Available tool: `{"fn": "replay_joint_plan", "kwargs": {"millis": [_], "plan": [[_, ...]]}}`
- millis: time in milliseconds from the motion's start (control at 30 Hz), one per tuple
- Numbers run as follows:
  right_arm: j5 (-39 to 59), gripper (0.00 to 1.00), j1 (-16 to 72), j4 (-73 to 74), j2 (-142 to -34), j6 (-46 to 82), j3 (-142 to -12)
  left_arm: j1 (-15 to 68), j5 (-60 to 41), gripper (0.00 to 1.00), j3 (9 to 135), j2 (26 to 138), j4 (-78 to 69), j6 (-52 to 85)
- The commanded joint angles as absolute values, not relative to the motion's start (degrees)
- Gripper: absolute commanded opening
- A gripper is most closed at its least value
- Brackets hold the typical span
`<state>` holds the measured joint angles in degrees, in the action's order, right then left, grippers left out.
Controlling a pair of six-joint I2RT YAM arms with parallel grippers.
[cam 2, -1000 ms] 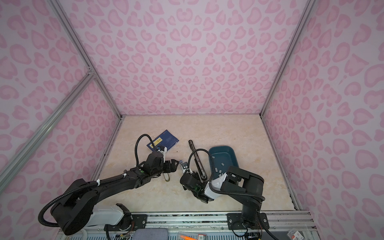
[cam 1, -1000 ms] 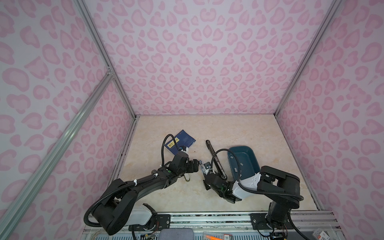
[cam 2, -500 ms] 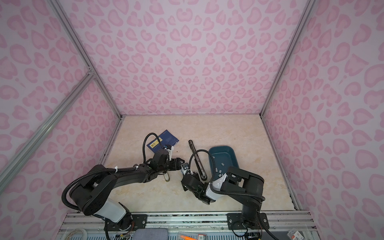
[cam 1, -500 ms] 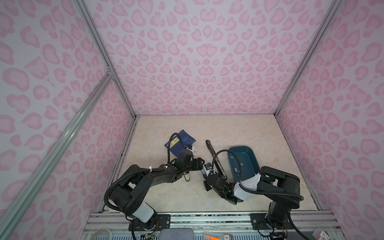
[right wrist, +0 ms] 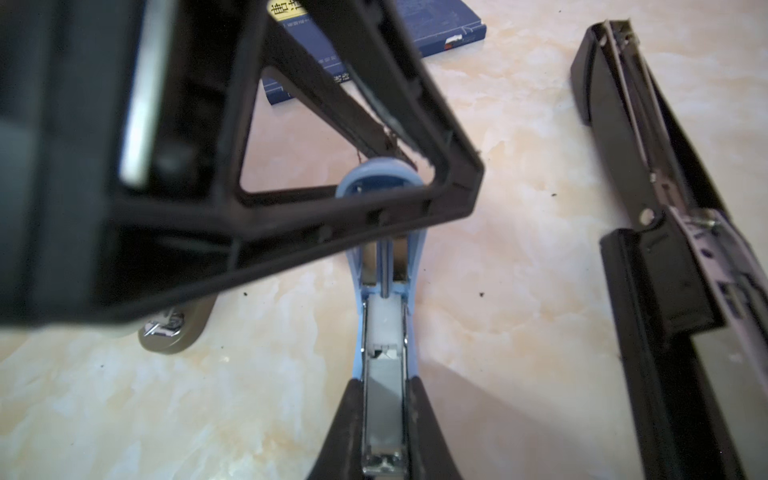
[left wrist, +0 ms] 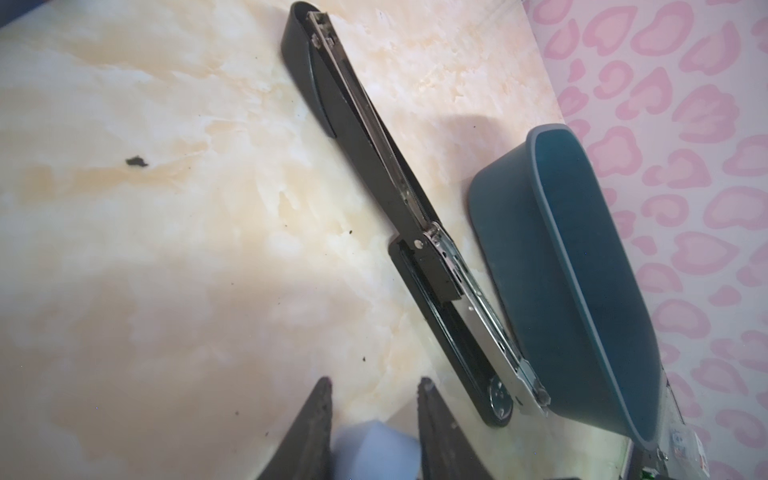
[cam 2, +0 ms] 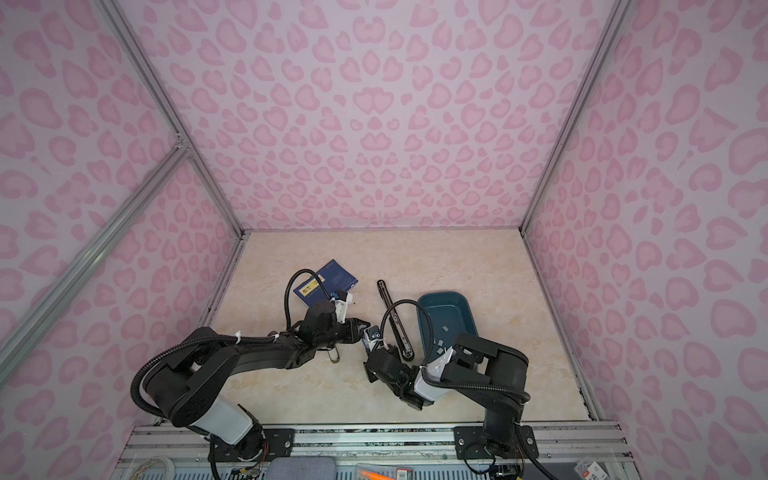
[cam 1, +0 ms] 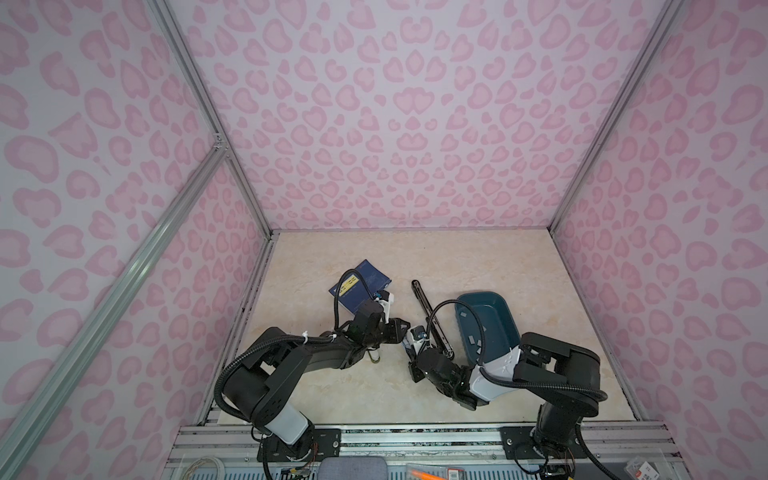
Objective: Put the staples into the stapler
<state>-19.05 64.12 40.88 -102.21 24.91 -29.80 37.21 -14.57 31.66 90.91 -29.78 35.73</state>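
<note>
Clerk: What is sitting nearest the front?
Arm: My right gripper [right wrist: 384, 382]. It is clenching the blue stapler [right wrist: 382, 332], one finger pressing on each side of its open channel. Grey metal is showing in that channel; I cannot tell whether it is a strip of staples.

Clerk: Next?
Arm: My left gripper [left wrist: 374, 382]. It is grasping the far, rounded end of the same stapler, a finger bearing on either side. In both top views the two grippers are meeting tip to tip over the table [cam 1: 415, 257].

Clerk: Beside them?
Arm: One olive clip-like piece [right wrist: 174, 332], lying flat, partly hiding behind my left gripper in the right wrist view.

Clerk: Further out?
Arm: The black stapler [left wrist: 374, 166], lying opened out flat, running just beside the teal tray [left wrist: 540, 270]. I cannot tell whether they are touching.

Clerk: And the staples?
Arm: The staples [cam 2: 444, 328] are lying loose inside the teal tray as small grey strips, apart from both grippers.

Clerk: Farthest?
Arm: One navy booklet [cam 1: 365, 278] bearing a yellow label, lying flat beyond my left gripper.
</note>
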Motion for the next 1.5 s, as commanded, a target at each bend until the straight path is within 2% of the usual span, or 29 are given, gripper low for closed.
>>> {"fn": "replay_joint_plan", "kwargs": {"millis": [0, 300, 433, 500, 633, 767, 933, 1100, 1233, 1467], "plan": [[-18.55, 0.07, 64.05, 40.11, -102.53, 25.3, -29.21, 37.64, -17.4, 0.32, 29.85, 89.04, -34.3, 35.3], [-18.64, 0.07, 63.72, 40.95, -102.68, 25.06, -28.81, 39.68, -19.69, 0.35, 26.1, 84.6, -36.12, 32.2], [-18.45, 0.07, 63.64, 41.25, -102.83, 25.17, -28.85, 40.07, -21.03, 0.51, 25.91, 85.04, -36.88, 31.68], [-18.47, 0.07, 63.67, 41.44, -102.74, 25.22, -28.74, 40.16, -20.89, 0.54, 25.82, 85.72, -37.27, 31.86], [-18.41, 0.07, 63.65, 41.65, -102.48, 25.09, -28.32, 40.17, -18.15, 0.53, 25.36, 86.55, -37.25, 32.49], [-18.36, 0.23, 63.69, 42.34, -101.35, 24.78, -27.13, 40.14, -13.23, 0.49, 25.18, 85.96, -35.11, 32.48], [-18.72, 0.37, 63.64, 42.45, -97.75, 24.37, -24.86, 40.12, -9.27, 0.48, 24.91, 85.25, -32.99, 30.89], [-19.89, 0.46, 64.55, 40.69, -93.19, 23.51, -23.14, 40.25, -8.17, 0.48, 25.23, 85.73, -32.13, 29.58], [-20.74, 0.47, 65.0, 39.14, -89.61, 22.91, -22.63, 40.28, -8.11, 0.47, 25.46, 86.38, -32.21, 29.06], [-20.56, 0.37, 65.09, 36.41, -85.25, 21.54, -23.44, 40.63, -8.44, 0.47, 25.53, 87.18, -32.69, 28.65]]}}
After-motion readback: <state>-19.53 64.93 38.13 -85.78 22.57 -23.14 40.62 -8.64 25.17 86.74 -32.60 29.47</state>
